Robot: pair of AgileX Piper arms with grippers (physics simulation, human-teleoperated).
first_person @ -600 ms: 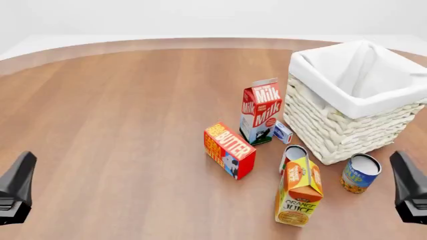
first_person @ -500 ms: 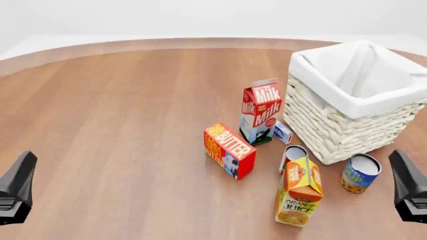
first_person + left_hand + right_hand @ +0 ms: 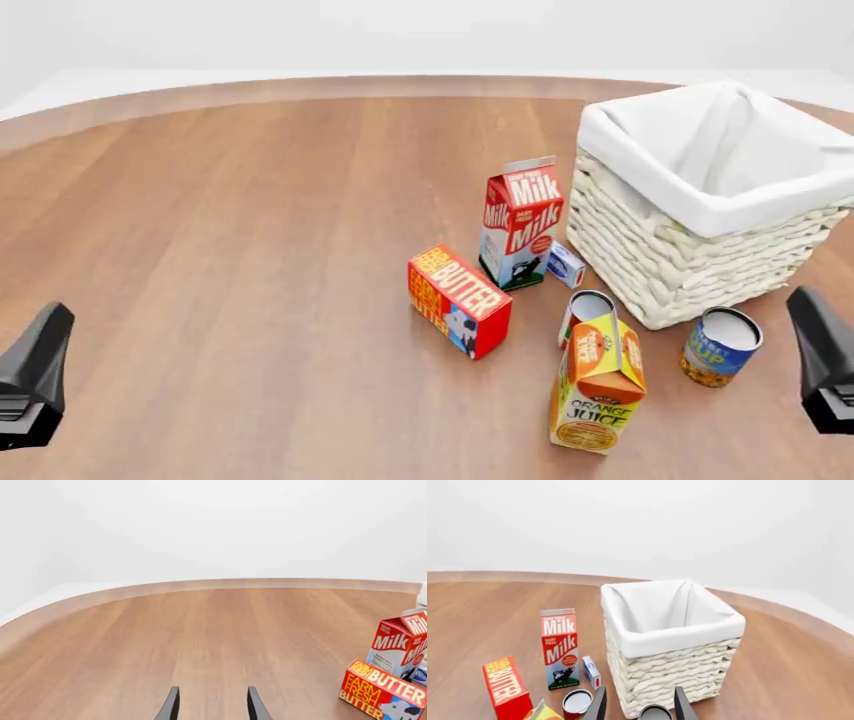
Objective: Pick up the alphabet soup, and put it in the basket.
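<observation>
**Soup can upright beside the basket, both tools parted and empty**

The alphabet soup (image 3: 721, 346) stands upright at lower right, long axis vertical, lid up, just in front of the basket (image 3: 667, 262). The right wrist view shows only its rim between the right tool (image 3: 639, 706). The left tool (image 3: 210, 705), fingers apart, faces bare tabletop (image 3: 200, 630).

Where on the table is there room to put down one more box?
The wide bare wood left of the butter and milk, out to the left tool, is free. It is crowded between the basket, juice and the two cans.
</observation>
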